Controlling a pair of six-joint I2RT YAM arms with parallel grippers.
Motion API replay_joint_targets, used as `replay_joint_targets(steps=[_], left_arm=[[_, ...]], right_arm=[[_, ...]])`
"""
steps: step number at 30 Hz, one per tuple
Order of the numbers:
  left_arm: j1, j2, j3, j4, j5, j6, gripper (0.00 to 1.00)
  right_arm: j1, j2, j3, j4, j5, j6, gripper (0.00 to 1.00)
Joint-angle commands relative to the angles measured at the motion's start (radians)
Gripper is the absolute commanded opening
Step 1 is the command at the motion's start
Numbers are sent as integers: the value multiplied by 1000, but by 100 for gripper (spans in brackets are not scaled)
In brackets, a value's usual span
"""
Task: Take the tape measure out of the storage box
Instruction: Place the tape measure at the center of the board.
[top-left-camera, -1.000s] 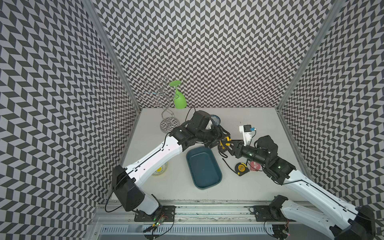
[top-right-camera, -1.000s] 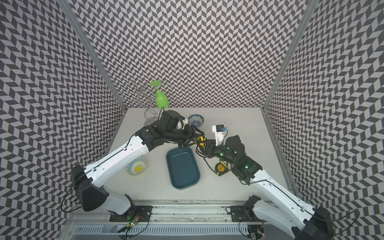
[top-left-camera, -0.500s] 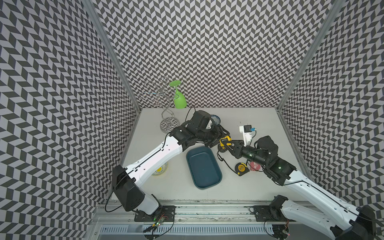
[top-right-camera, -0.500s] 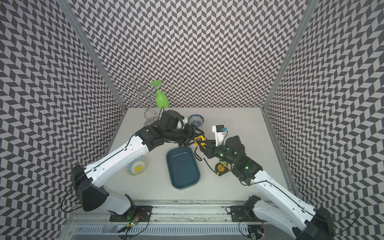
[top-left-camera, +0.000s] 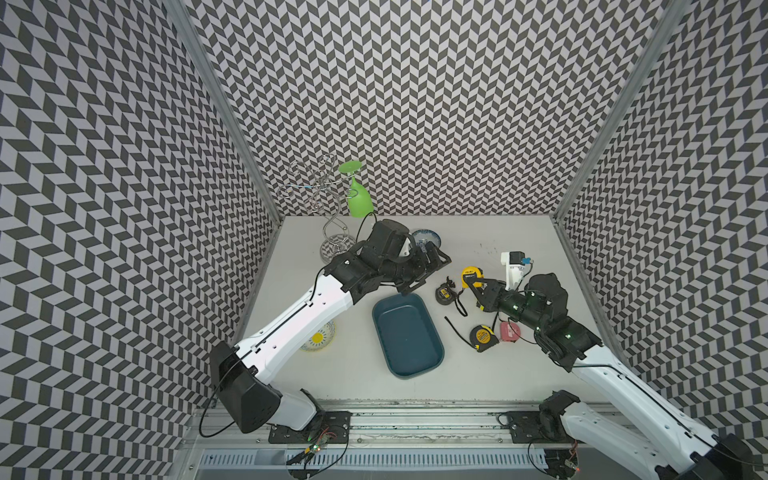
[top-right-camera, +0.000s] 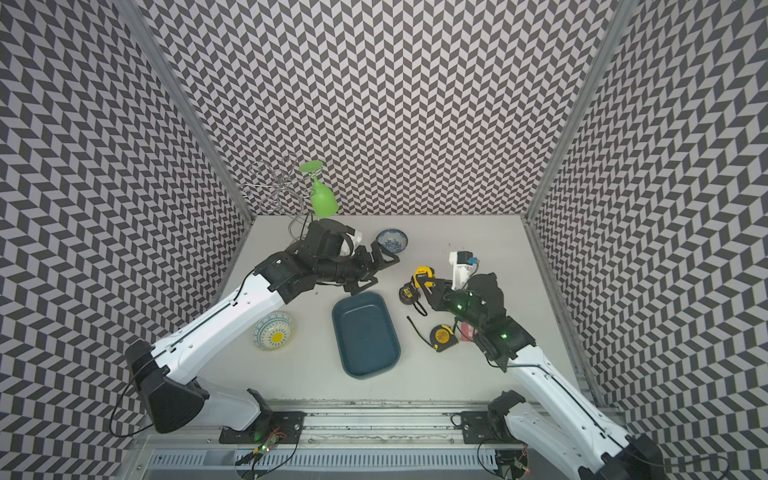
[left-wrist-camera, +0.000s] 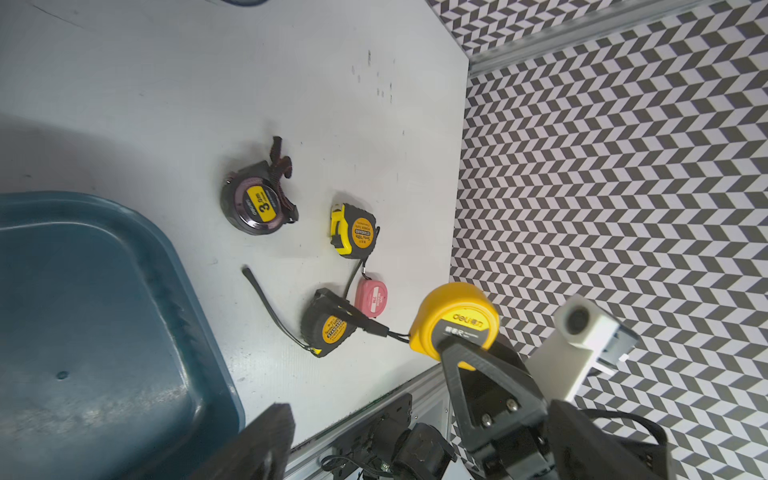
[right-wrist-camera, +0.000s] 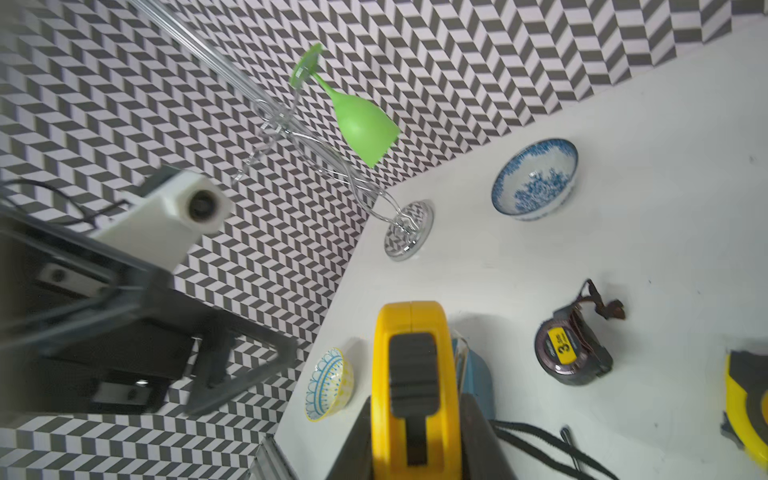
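- In both top views the right fingers (top-left-camera: 475, 287) are clamped on the yellow tape measure (top-left-camera: 468, 273), which appears to be held clear of the worktop (top-left-camera: 498, 232). The storage box (top-left-camera: 405, 332) lies empty on the left-arm side of those fingers and nearer the bases. Its far corner is near the tape measure but not under it.
- Also in both top views, the left fingers (top-left-camera: 438, 257) are spread wide and hold nothing. They hang beyond the box's far end, near the tape measure but apart from it.
- In the left wrist view the tape measure (left-wrist-camera: 455, 320) turns its round labelled face to the camera, with one right finger lying across that face. Its strap trails off toward the four other tape measures (left-wrist-camera: 257, 205), which lie on the worktop outside the box. The box floor is bare.
- In the right wrist view the tape measure (right-wrist-camera: 411, 374) sits between the two fingers with its flat faces against them. Its narrow edge, with the black slide lock, faces the camera. A sliver of blue, seemingly the box, shows just behind it.
- Judgement: only the set-down remains, and it belongs to the right arm. It should go on the side of the right fingers away from the box, and the trailing strap may snag the other tape measures.
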Motion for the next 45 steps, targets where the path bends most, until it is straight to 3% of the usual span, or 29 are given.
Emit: replay_joint_targets(steps=[1, 12, 31, 45], left_arm=[[19, -48, -32, -51, -41, 56, 100], [82, -114, -160, -46, -56, 109, 100], [92, -100, -190, -21, -47, 115, 100], [92, -115, -218, -15, -51, 109, 100]], right_arm=[[-26, 12, -42, 28, -96, 29, 1], [-44, 227, -99, 40, -277, -5, 1], [-39, 505, -105, 189, -355, -39, 0], [-41, 545, -116, 131, -310, -67, 29]])
